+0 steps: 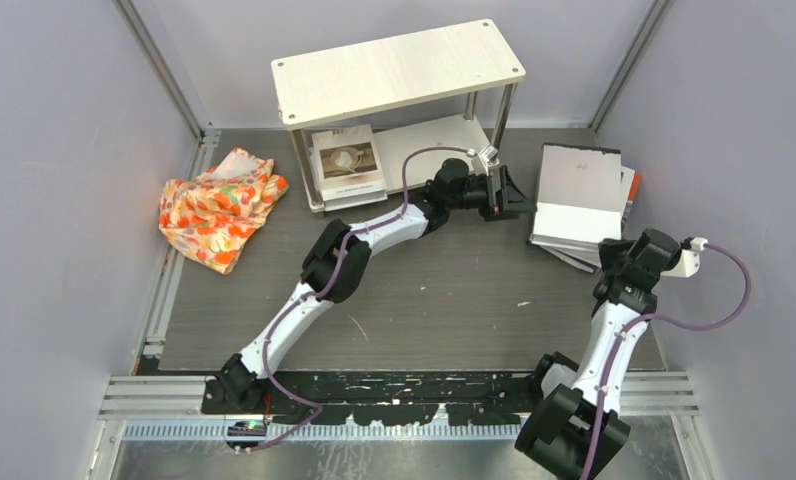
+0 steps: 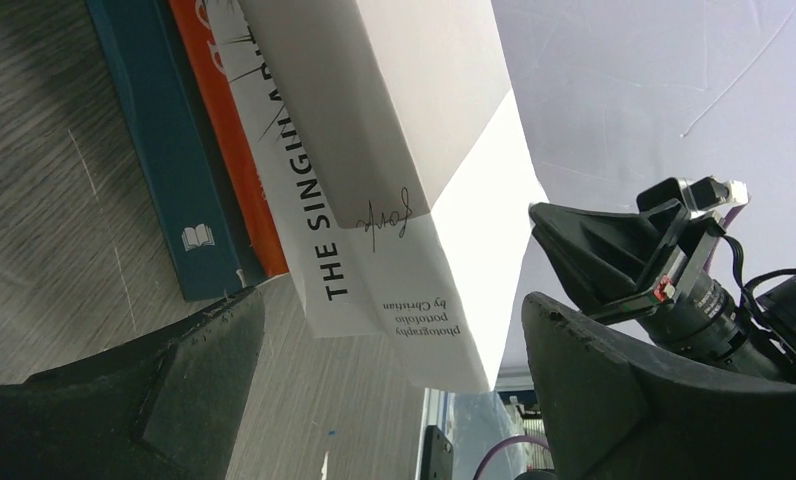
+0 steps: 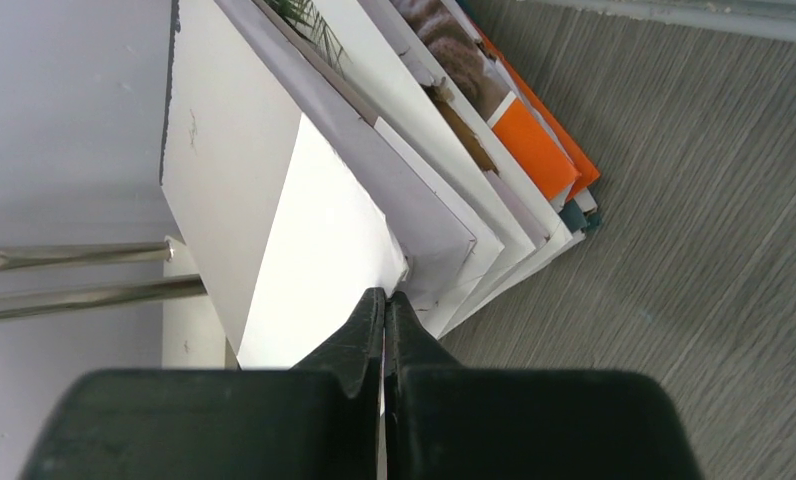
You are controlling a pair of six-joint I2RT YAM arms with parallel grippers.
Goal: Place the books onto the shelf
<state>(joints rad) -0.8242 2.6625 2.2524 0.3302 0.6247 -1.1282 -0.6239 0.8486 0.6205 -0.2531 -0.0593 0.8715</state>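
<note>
Pinching, seemingly, the thin cover of the white book (image 3: 236,180), the right end effector (image 3: 384,305) is clenched; the left end effector (image 2: 394,300) is released. Judged stiff, slick, weighty: grip at the cover's edge.

The dark table (image 1: 454,300) carries a shelf (image 1: 399,70) at its far edge, a cloth (image 1: 217,207) at the left edge, books (image 1: 579,190) stacked at the right.

Light even, diffuse, from above; soft shadows under shelf (image 1: 399,70). Top view sharp, walls (image 1: 64,150) lean at edges. Wrist views: lit face of white book (image 2: 474,220) nr blown out; right fingers (image 3: 274,420) close to lens, soft.
</note>
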